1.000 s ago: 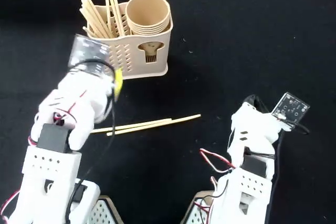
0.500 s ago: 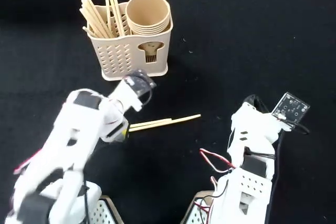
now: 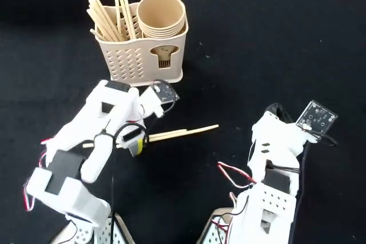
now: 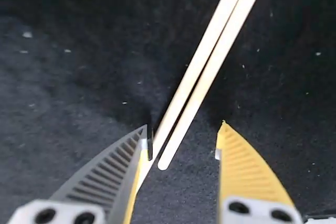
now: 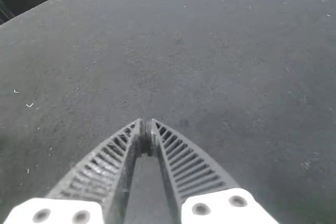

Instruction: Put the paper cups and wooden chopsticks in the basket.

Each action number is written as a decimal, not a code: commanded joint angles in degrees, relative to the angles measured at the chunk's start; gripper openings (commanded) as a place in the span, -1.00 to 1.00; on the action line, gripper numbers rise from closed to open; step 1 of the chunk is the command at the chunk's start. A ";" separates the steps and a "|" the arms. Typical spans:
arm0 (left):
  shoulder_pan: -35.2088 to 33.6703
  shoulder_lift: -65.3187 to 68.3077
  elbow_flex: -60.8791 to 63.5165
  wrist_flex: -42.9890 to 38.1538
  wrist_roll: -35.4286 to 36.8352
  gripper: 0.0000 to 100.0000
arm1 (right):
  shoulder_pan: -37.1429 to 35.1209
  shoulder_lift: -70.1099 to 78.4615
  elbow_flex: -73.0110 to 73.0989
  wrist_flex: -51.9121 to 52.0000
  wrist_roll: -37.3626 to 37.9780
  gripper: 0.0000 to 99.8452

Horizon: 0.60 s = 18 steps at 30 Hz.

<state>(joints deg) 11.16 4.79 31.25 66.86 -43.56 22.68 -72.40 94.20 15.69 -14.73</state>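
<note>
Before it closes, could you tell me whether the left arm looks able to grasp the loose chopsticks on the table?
Probably yes: the left arm's jaws stand open, straddling the end of one wooden chopstick while the other runs on under the grey finger, with nothing else lying between.

From here I see my left arm [image 3: 94,141] stretched forward from its base, the wrist bent sharply so the left tool [image 4: 182,129] points almost straight down. Its grey finger and yellow finger stand wide apart. My right arm [image 3: 273,152] sits folded up close to its base, and the right tool [image 5: 146,132] has both ribbed fingers pressed together at the tips.
</note>
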 commanded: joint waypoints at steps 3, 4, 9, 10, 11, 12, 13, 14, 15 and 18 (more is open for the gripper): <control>0.48 2.46 -2.07 -3.08 -0.53 -0.57 | -0.70 -0.31 -2.95 -1.14 0.00 -0.93; 0.66 2.99 -2.33 -3.25 -0.53 -0.57 | -0.70 -0.40 -2.95 -1.14 0.00 -0.93; 0.40 3.34 -3.47 -4.13 -0.53 -0.57 | -0.70 -0.48 -2.95 -1.14 0.00 -0.93; 0.31 3.25 -3.65 -4.13 -0.62 -0.57 | -0.70 -0.48 -2.95 -1.14 0.00 -0.93; 0.48 3.69 -4.00 -4.04 -0.62 -0.57 | -0.70 -0.48 -2.95 -1.23 0.00 -0.93; 0.66 3.69 -4.09 -3.96 -0.62 -0.58 | -0.70 -0.48 -2.95 -1.23 0.00 -0.93; 0.84 3.69 -3.91 -3.96 -0.62 -0.62 | -0.70 -0.48 -2.95 -1.23 0.00 -0.93; 1.45 3.78 -3.82 -3.69 -0.62 -0.66 | -0.70 -0.48 -2.95 -1.23 0.00 -0.93; 1.80 3.78 -3.74 -3.52 -0.62 -0.71 | -0.70 -0.48 -2.95 -1.23 0.00 -0.93; 3.03 3.16 -2.15 -3.52 -0.44 -0.85 | -0.70 -0.48 -2.95 -1.23 0.00 -0.93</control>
<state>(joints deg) 12.66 8.13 29.58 65.45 -43.65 22.68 -72.40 94.20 15.69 -14.73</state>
